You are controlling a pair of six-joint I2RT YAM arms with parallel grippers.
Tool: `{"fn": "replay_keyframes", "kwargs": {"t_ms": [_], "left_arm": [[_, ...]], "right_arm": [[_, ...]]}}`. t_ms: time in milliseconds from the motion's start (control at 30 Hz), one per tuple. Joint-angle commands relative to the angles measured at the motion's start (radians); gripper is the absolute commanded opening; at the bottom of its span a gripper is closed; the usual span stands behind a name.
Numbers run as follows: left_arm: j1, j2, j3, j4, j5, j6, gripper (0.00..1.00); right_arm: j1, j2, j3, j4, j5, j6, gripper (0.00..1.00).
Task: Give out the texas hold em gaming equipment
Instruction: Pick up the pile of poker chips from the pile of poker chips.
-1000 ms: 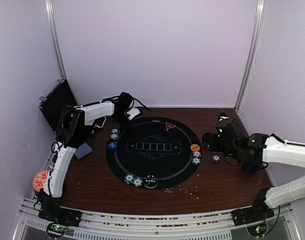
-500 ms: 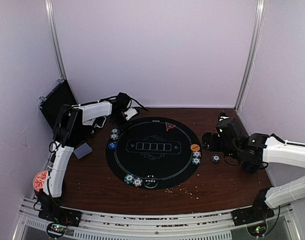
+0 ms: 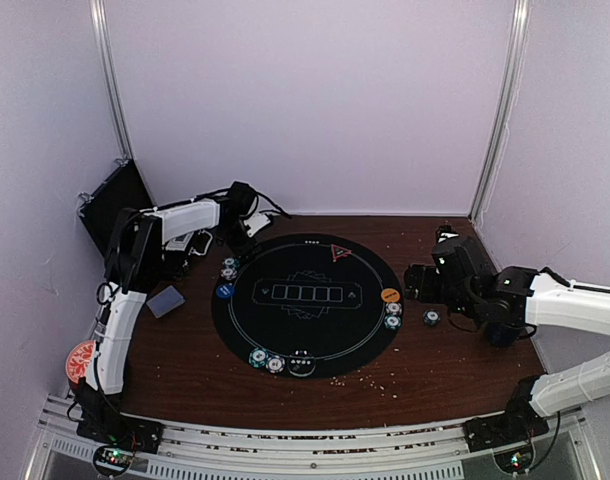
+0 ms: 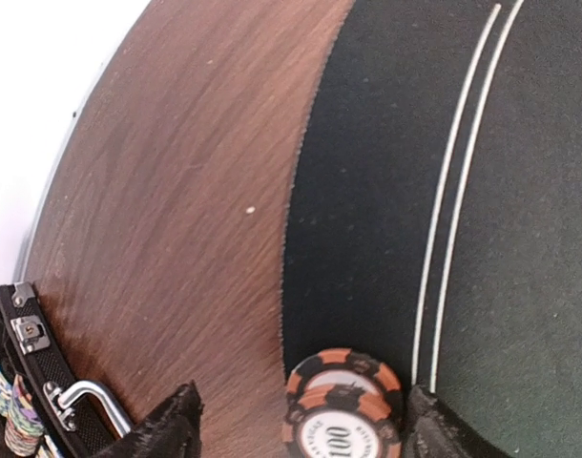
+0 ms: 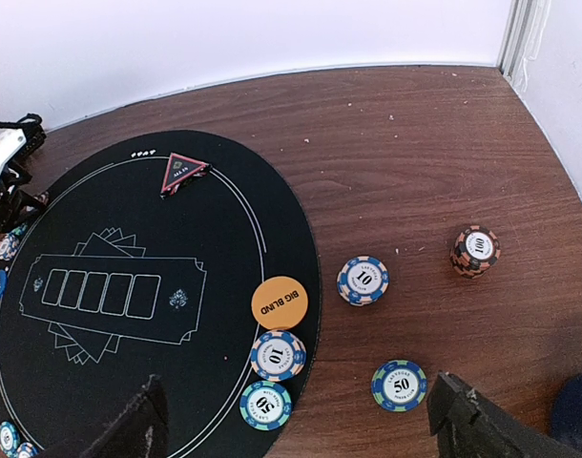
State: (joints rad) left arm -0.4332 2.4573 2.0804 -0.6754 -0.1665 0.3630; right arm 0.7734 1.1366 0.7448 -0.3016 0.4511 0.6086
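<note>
Because the orange-and-black chip stack [image 4: 343, 405] stands at the very edge of the mat [image 4: 386, 191], bottom centre of the left wrist view, a careless lift could clip it and spill chips onto the tabletop [image 4: 176, 191]. The left end effector [image 4: 302, 410] straddles it partly open, gripping nothing; the right end effector [image 5: 296, 401] gapes wide and empty.

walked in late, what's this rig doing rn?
Poker gear is being laid out around a round black mat. The left gripper stands open around a small stack of orange-and-black 100 chips at the mat's far-left edge, not gripping it. The right gripper hovers open above loose chips on the table right of the mat, holding nothing.
</note>
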Motion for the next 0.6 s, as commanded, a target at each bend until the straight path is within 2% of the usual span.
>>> {"fn": "replay_keyframes", "kwargs": {"t_ms": [0, 167, 400, 567], "left_arm": [[-0.008, 0.002, 0.029, -0.109, 0.047, 0.027, 0.82], [-0.056, -0.045, 0.045, -0.091, 0.091, 0.043, 0.98], [-0.072, -0.227, 0.018, -0.063, 0.152, 0.003, 0.98], [-0.072, -0.452, -0.214, 0.051, 0.181, 0.001, 0.98]], "right_arm": [[-0.004, -0.005, -0.011, 0.004, 0.028, 0.004, 0.96], [-0.004, 0.000, -0.011, 0.005, 0.031, 0.004, 0.96], [-0.004, 0.017, -0.008, 0.004, 0.031, 0.003, 0.97], [-0.005, 0.052, 0.009, -0.011, 0.043, 0.009, 0.97]]}}
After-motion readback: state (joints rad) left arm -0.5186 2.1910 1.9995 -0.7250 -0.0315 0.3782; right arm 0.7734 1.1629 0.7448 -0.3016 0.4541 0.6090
